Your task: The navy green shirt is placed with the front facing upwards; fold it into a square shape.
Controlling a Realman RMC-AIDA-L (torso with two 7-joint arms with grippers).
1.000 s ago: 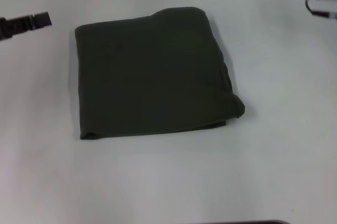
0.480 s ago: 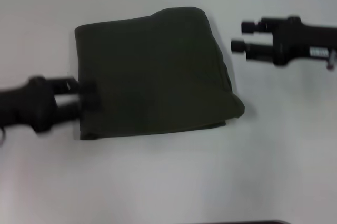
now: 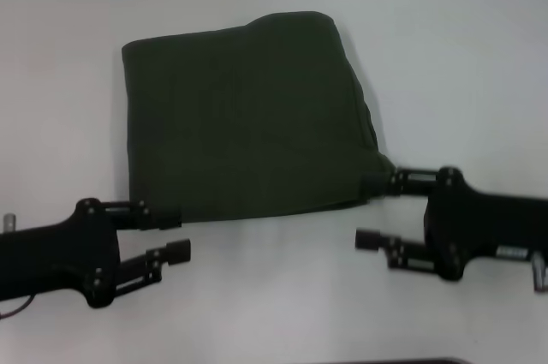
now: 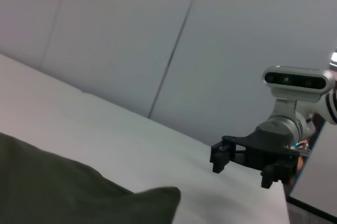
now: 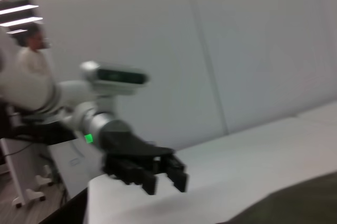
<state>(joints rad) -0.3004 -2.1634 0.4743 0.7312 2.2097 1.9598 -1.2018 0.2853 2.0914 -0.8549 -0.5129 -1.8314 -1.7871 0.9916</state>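
On the white surface (image 3: 462, 81) lies the folded shirt (image 3: 244, 116); left tool (image 3: 173, 231) and right tool (image 3: 370, 211), both spread, flank its near edge.

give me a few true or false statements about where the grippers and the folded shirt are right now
1. The dark olive-green cotton shirt lies folded into a rough square on the white table. True.
2. The left gripper holds a corner of the shirt lifted off the table. False: it sits by the shirt's near left corner with open jaws holding nothing, and the shirt lies flat.
3. The right gripper is by the shirt's near right corner, jaws open. True.
4. Cream letters show on the shirt's top face. False: the top face is plain green.
5. Both grippers are at the far edge of the shirt. False: both are at its near edge, one on each side.
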